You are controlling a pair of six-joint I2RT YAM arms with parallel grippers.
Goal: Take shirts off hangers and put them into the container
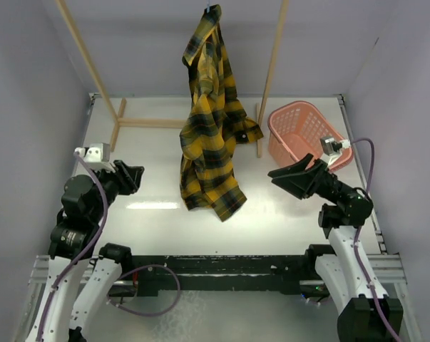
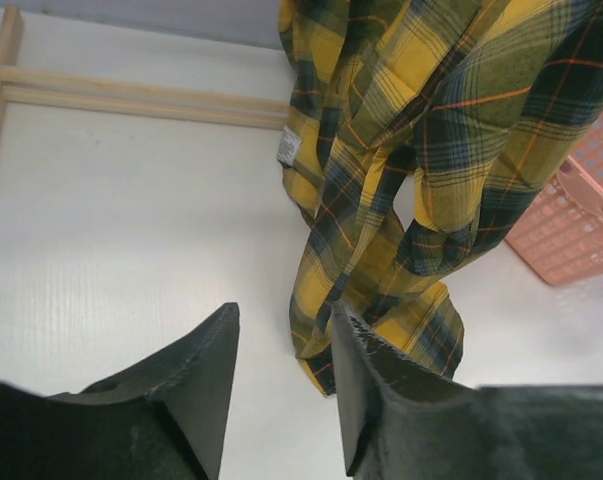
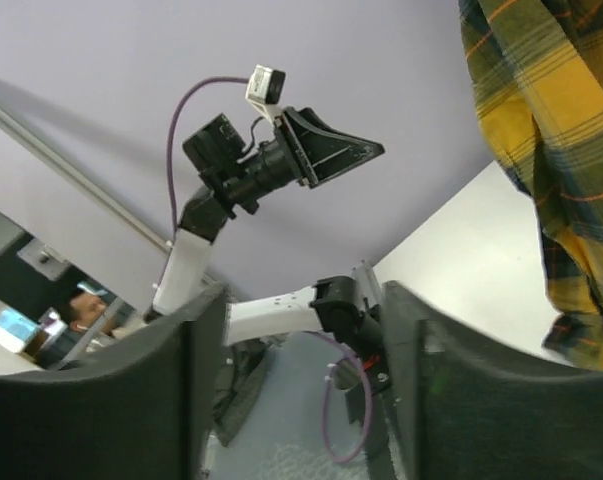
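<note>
The yellow-and-black plaid shirt hangs from the top of the wooden rack, and its lower end lies crumpled on the white table. Of the hanger, only a pale bit of hook shows at the shirt's collar. The left wrist view shows the shirt with a white label, just beyond my left gripper. My left gripper is open with nothing between its fingers, left of the shirt and apart from it. My right gripper is open and empty, right of the shirt and just in front of the pink basket. It faces my left arm.
The rack's pale wooden base slats lie at the back left, and its uprights rise on either side of the shirt. A corner of the basket shows in the left wrist view. Grey walls enclose the table.
</note>
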